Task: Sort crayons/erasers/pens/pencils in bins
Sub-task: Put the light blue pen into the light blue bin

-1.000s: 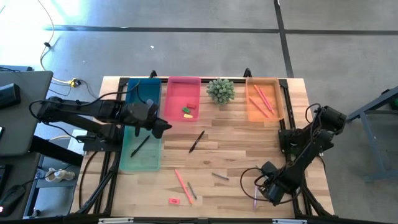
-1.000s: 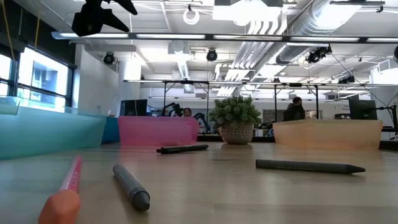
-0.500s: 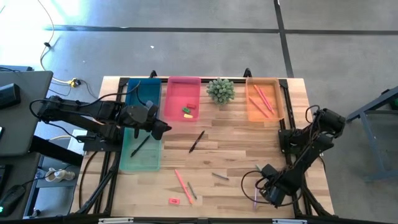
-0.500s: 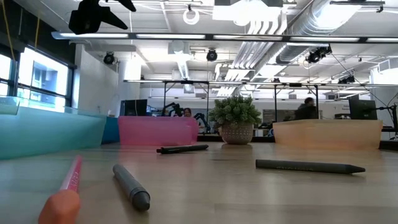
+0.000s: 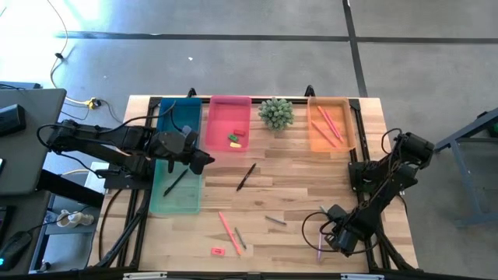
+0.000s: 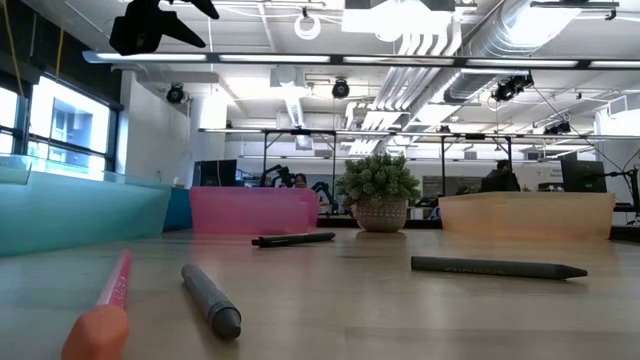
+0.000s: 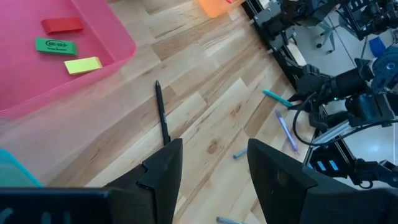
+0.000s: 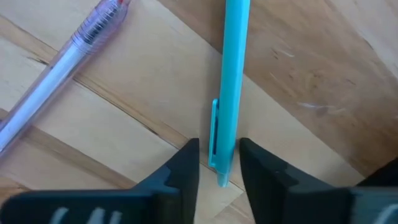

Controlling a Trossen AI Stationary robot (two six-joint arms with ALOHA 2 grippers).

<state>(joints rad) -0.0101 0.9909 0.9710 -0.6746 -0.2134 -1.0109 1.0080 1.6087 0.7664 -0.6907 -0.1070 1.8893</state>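
My right gripper (image 5: 333,233) is low at the table's near right, open. Its fingers stand on either side of the clip end of a teal pen (image 8: 231,81) that lies flat on the table beside a clear purple pen (image 8: 59,74). My left gripper (image 5: 201,161) hangs open and empty high between the teal bin (image 5: 177,204) and the pink bin (image 5: 222,117). It also shows in the left wrist view (image 7: 214,177). The pink bin holds red, green and yellow erasers (image 5: 235,138). Salmon pencils (image 5: 327,124) lie in the orange bin (image 5: 348,128).
A black pen (image 5: 246,177), a salmon pencil (image 5: 227,230), two grey crayons (image 5: 274,221) and a red-pink eraser (image 5: 218,250) lie loose on the wood. Another black pen (image 5: 176,182) lies in the teal bin. The blue bin (image 5: 177,117) and a spiky plant (image 5: 276,113) stand at the far edge.
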